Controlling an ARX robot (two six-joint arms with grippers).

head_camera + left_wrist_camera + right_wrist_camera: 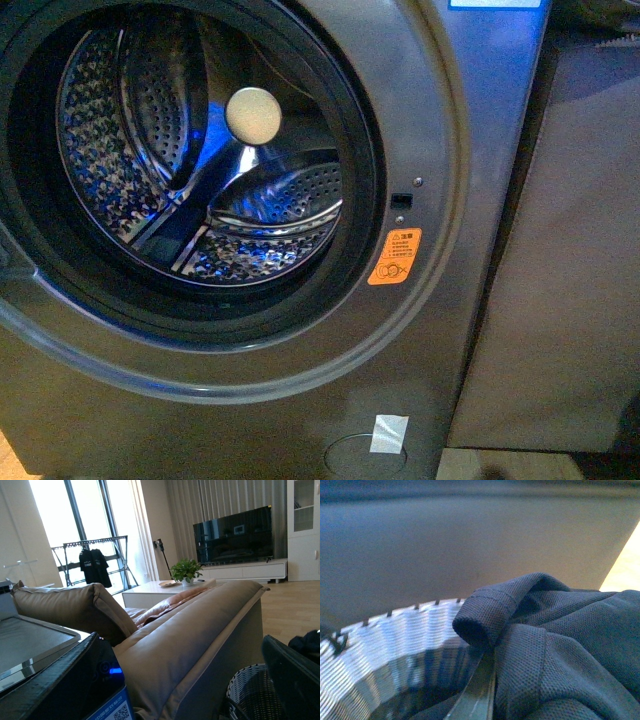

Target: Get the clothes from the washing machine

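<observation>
Bunching near basket rim, navy clothes; washing machine porthole wide open; right claw grip indiscernible

- The washing machine in front of me has a smooth, satin grey metallic front.
- Its drum is glossy perforated steel.
- The clothes at my right wrist are matt, fine-meshed knit cloth.
- The basket is ribbed weave.

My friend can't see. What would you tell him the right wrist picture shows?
Dark navy clothes of mesh fabric, with one folded edge, are bunched up close to the camera. Beside and below them is the inside of a white woven basket. Behind both is a plain tan surface.
</observation>
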